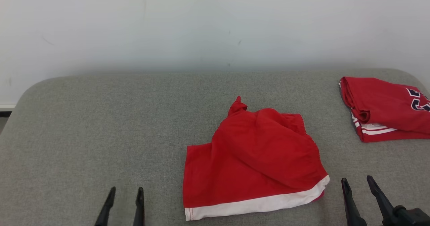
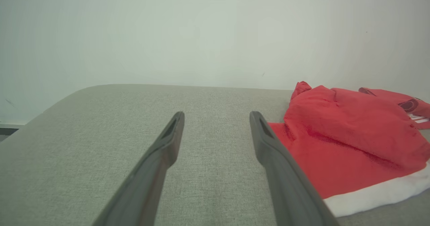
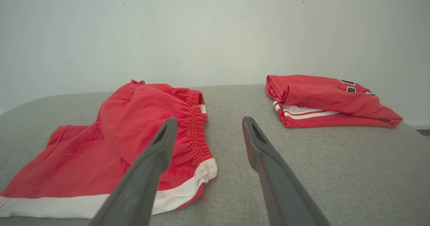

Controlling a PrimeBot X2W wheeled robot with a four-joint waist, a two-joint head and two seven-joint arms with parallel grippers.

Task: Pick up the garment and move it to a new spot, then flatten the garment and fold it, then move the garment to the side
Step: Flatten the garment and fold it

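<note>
Though rumpled, garment (image 1: pixel 255 159) on grey cushion (image 1: pixel 100 125), white wall (image 1: pixel 201 24) behind

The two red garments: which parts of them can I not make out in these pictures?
Print on the folded jersey: head view, cut off by the right edge; right wrist view, too small and slanted to read.
Red shorts, lower layer: hidden under their own crumpled upper fold, every view.
Shorts' near left corner: left wrist view, covered by a finger of the left tool.

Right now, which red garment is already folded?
The red jersey with dark lettering at far right; the white-hemmed red shorts lie rumpled.
</note>
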